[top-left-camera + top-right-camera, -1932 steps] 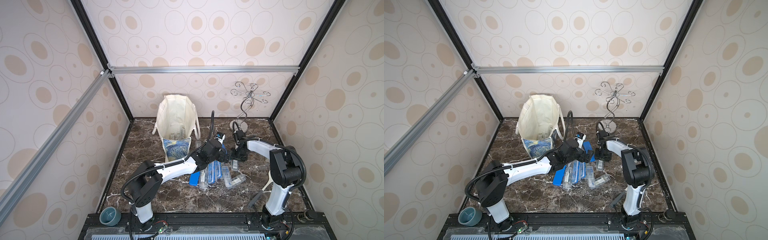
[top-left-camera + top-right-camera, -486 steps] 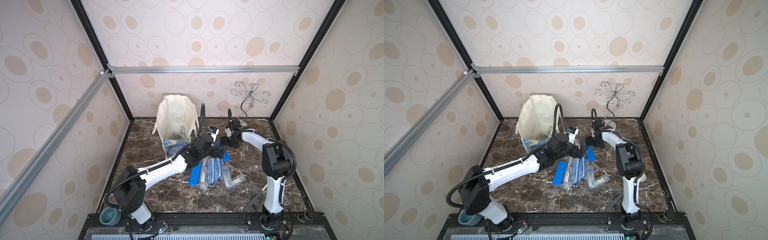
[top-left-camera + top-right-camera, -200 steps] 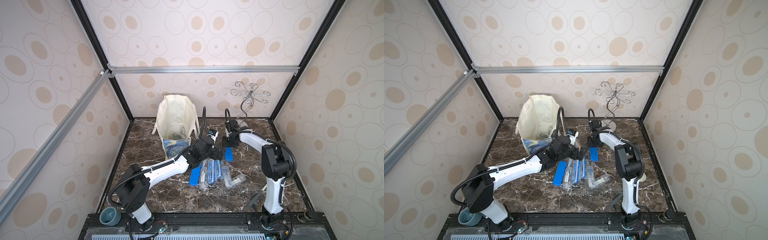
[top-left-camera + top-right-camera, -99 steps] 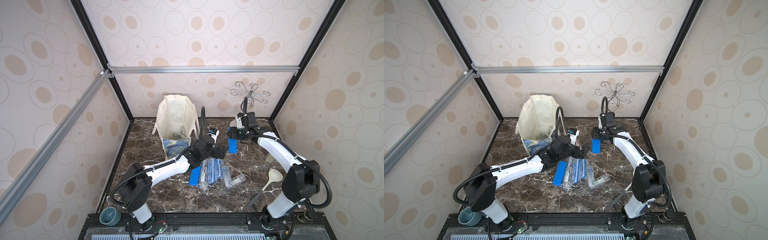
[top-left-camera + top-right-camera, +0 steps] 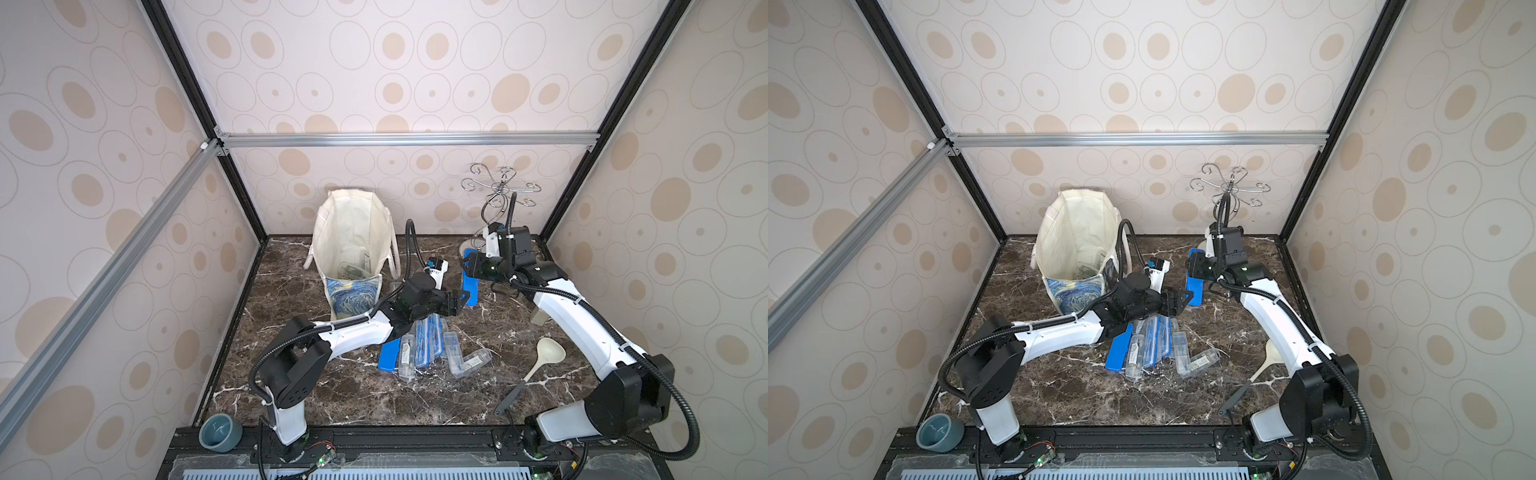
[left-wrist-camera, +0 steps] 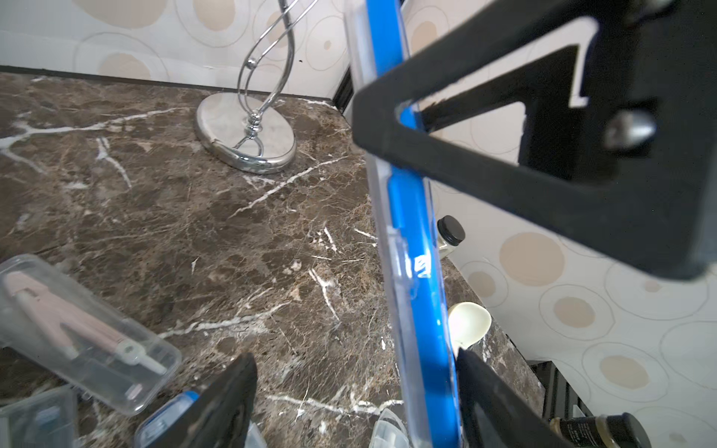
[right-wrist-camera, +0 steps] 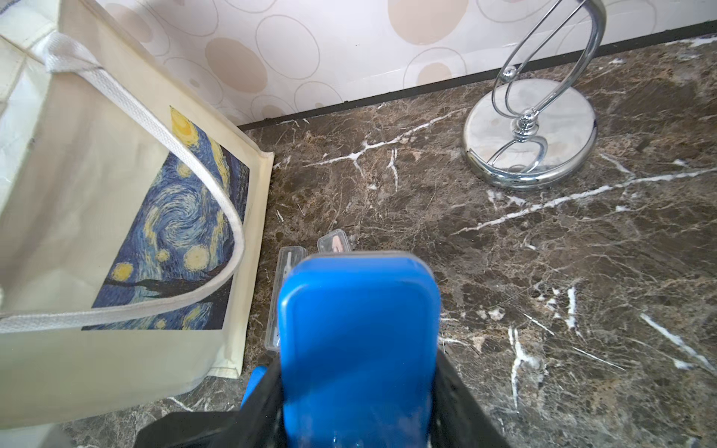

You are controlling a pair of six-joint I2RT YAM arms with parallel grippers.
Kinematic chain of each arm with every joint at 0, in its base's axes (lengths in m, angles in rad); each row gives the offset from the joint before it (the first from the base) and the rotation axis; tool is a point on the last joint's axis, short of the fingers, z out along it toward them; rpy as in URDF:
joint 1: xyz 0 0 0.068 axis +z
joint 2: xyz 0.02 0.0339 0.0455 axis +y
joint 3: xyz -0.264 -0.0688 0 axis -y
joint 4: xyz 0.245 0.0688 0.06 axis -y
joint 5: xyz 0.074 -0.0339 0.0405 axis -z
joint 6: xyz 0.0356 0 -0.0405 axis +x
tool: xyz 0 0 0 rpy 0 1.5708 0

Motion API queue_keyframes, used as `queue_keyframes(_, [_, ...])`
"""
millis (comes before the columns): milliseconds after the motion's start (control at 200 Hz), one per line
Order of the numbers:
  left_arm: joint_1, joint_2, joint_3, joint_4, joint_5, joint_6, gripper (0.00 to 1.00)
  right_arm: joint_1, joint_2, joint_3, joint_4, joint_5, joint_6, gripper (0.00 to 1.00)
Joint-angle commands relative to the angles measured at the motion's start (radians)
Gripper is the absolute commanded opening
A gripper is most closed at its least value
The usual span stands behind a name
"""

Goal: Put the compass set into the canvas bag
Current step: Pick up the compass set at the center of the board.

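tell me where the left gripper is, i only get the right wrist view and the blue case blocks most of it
observer: The left gripper is at the end of the blue case farthest from the right gripper, one finger on each side, jaws apart.
operator: is the bag mouth open
observer: Yes. In both top views the canvas bag stands upright with its mouth wide open, and clear cases lie at its bottom.
operator: anything left on the table
observer: A heap of cases, one blue and several clear, lies beside the left forearm.
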Motion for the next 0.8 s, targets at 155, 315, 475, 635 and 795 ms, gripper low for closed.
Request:
queue_keyframes(155, [-0.01, 0.034, 0.02, 0.218, 0.113, -0.079, 0.58, 0.004, -0.039, -0.021, 0.024, -0.03, 0.015, 0.49])
queue_keyframes(315, [-0.01, 0.053, 0.031, 0.228, 0.136, -0.091, 0.42, 0.004, -0.044, -0.021, 0.029, -0.039, 0.02, 0.49])
queue_keyframes(475, [-0.01, 0.071, 0.032, 0.257, 0.164, -0.116, 0.33, 0.003, -0.049, -0.021, 0.034, -0.044, 0.023, 0.49])
queue_keyframes(635, [-0.01, 0.079, 0.036, 0.273, 0.185, -0.126, 0.24, 0.003, -0.052, -0.021, 0.037, -0.049, 0.023, 0.49])
queue_keyframes(795, [-0.01, 0.075, 0.031, 0.286, 0.187, -0.129, 0.17, 0.003, -0.053, -0.019, 0.038, -0.051, 0.024, 0.49])
